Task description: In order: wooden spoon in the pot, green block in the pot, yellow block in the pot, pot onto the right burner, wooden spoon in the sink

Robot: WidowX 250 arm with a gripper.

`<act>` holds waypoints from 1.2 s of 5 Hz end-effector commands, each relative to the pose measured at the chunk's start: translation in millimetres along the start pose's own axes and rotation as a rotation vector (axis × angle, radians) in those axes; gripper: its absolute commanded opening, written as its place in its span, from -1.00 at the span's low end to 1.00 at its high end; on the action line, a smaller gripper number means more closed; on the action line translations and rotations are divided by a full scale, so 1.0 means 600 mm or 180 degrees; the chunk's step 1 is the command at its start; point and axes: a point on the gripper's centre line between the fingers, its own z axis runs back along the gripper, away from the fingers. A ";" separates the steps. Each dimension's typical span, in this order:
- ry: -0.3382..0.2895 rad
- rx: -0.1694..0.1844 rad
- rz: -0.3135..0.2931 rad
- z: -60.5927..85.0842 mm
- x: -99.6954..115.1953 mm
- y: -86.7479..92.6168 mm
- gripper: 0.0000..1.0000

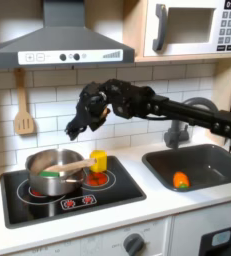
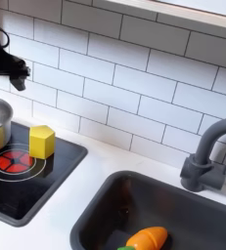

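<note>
The spoon [image 1: 75,163] lies in the pot [image 1: 53,170] on the first exterior view's left burner, with green beside it inside. The yellow block [image 2: 41,141] stands on the right burner [image 2: 14,161]. The gripper [image 1: 75,129] hovers above; its jaws are open.

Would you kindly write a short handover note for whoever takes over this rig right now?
Gripper: raised above the pot, holding nothing visible; open.
Pot: on the left burner in the first exterior view, wooden spoon resting in it, green block apparently inside.
Yellow block: on the cooktop beside the pot.
Left: yellow block into pot, pot to right burner, spoon to sink.
</note>
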 end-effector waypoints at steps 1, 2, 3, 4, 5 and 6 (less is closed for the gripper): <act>0.0397 -0.0382 -0.0038 -0.059 -0.021 -0.039 1.00; 0.0426 -0.0431 -0.0084 -0.067 -0.022 -0.050 1.00; 0.0527 -0.0498 -0.0130 -0.078 -0.034 -0.065 1.00; 0.0595 -0.0511 -0.0143 -0.083 -0.043 -0.070 1.00; 0.0661 -0.0511 -0.0152 -0.086 -0.053 -0.072 1.00; 0.0711 -0.0519 -0.0143 -0.090 -0.059 -0.070 1.00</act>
